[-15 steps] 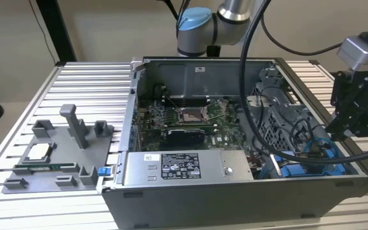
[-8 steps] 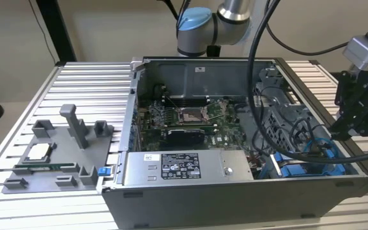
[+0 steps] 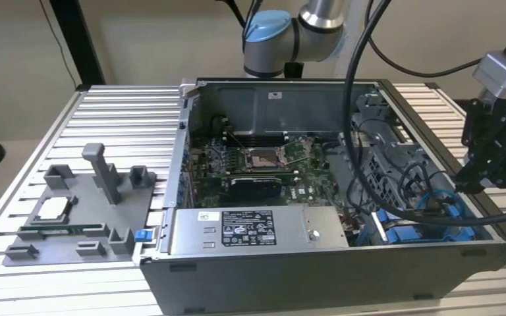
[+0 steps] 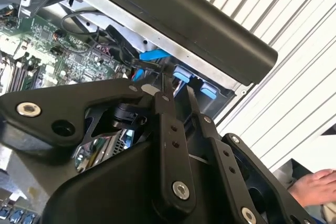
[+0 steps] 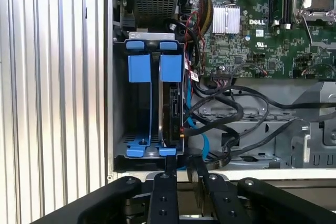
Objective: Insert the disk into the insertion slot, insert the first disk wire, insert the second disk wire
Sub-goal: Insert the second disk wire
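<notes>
The disk (image 5: 173, 109) stands edge-on in one slot of the drive bay (image 5: 119, 103), held in its blue carrier (image 5: 170, 68). A second blue carrier (image 5: 139, 68) sits in the slot beside it. A thin blue wire (image 5: 195, 125) and thick black wires (image 5: 231, 111) run along the disk's side. My gripper (image 5: 184, 163) hovers just outside the case wall by the bay, closed, with nothing between its fingers (image 5: 169, 167). In the exterior view the gripper (image 3: 466, 186) hangs over the case's corner on that view's right, above the blue carriers (image 3: 408, 234).
The open computer case (image 3: 323, 276) lies on a ribbed aluminium table (image 3: 121, 112). Inside are the motherboard (image 3: 262, 164) and a grey labelled power-supply box (image 3: 235, 230). A grey fixture plate (image 3: 77, 210) with posts sits on the exterior view's left. A person's hand (image 4: 315, 184) rests nearby.
</notes>
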Motion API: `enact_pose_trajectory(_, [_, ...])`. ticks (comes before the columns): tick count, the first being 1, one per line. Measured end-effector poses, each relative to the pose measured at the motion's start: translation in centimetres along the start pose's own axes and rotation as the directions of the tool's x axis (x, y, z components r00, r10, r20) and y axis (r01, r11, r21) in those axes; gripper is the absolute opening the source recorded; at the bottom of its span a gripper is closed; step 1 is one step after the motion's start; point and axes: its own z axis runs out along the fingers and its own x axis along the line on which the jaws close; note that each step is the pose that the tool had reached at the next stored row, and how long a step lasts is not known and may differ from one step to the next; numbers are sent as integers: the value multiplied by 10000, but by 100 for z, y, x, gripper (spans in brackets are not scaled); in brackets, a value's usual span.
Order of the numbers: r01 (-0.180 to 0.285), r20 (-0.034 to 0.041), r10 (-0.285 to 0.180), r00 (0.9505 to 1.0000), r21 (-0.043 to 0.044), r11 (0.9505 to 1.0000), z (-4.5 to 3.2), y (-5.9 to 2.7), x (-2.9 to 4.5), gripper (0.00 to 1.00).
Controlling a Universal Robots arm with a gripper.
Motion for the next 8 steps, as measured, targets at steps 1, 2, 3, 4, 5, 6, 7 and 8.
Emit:
enact_pose_trajectory(1, [0,-1,0,10000,0,10000,10,-1,0,0])
enact_pose_trajectory(2, [0,-2,0,10000,-2,10000,19,-3,1,0])
enact_pose_trajectory(3, [1,-2,-1,10000,-7,10000,32,-5,1,0])
enact_pose_trajectory(4, [0,-1,0,10000,-10,10000,42,-6,2,0])
enact_pose_trajectory(5, [0,-3,0,10000,-12,10000,50,-6,2,0])
enact_pose_trajectory(6, [-1,-3,1,10000,-13,10000,56,-6,2,0])
enact_pose_trajectory(7, [-1,-3,1,10000,-15,10000,62,-7,3,0])
enact_pose_trajectory(8, [0,-3,0,10000,-17,10000,65,-8,3,0])
